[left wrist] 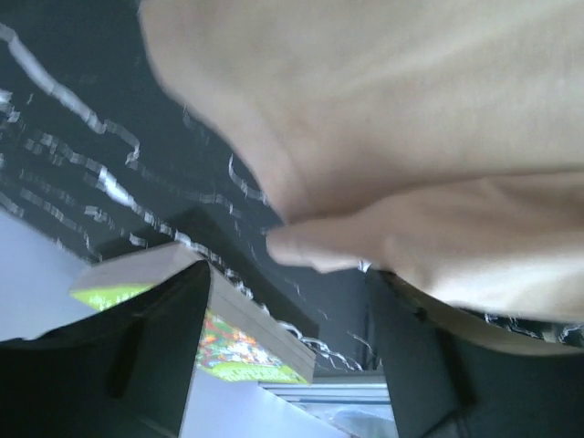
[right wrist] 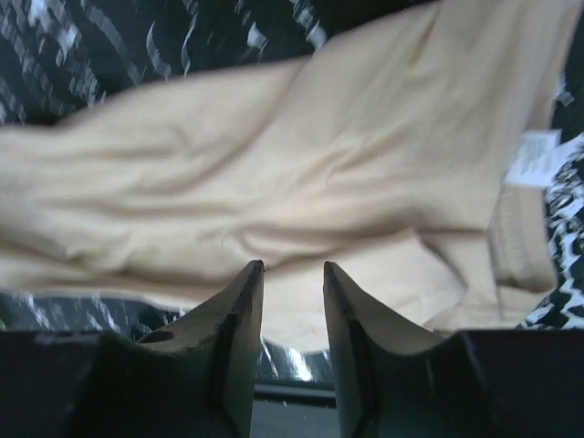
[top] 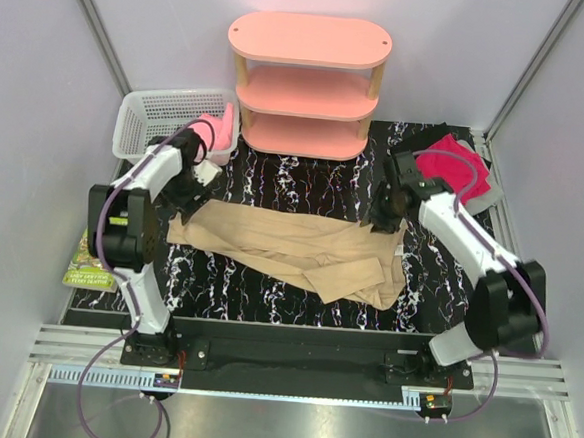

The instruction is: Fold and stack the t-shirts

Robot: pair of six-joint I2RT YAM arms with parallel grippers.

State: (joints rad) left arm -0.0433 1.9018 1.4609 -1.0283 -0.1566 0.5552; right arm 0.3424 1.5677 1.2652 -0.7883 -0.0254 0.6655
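Tan-beige t-shirt (top: 300,250) lies rumpled and partly folded on the black marbled table (top: 304,185), in front of the pink shelf (top: 307,80) on the side nearer the arm bases. My left gripper (left wrist: 287,292) sits at the shirt's end that lies in front of the white mesh basket; its fingers (left wrist: 137,365) stand wide apart, released, with the cloth edge draped against one of them but nothing pinched. My right gripper (right wrist: 294,274) hangs over the shirt's other end, in front of the shelf's right leg, with a narrow gap between the jaws and no cloth in that gap. Right of the shelf I see the magenta-red t-shirt (top: 454,165) resting on the grey t-shirt (top: 486,198), with the black t-shirt (top: 428,136) under them. Left of the shelf, the light pink t-shirt (top: 213,131) hangs in the white mesh basket (top: 149,119).
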